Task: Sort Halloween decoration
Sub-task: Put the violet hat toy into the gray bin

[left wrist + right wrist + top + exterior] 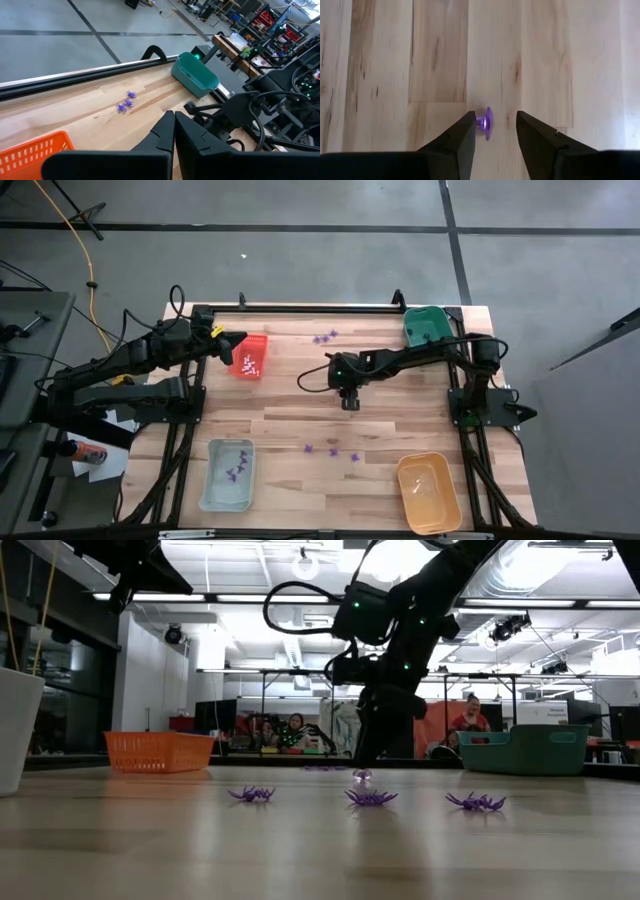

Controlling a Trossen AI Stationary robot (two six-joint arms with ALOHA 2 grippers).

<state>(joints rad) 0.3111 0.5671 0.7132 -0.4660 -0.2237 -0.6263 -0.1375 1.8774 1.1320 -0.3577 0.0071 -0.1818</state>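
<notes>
Jaws on right gripper (494, 131) stood apart around a tiny purple piece (486, 122), not clamped yet. Prob v light, hard plastic, slippery; I'd pinch the stem. Left gripper (174, 131) sat shut above the red tray (251, 356).

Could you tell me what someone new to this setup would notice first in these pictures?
Probably the right gripper, pointing down at mid-table with its fingers open around one small purple piece. Next, the coloured trays at the table's corners: red, green, pale blue and orange. Purple spiders lie scattered on the wood between them.
</notes>
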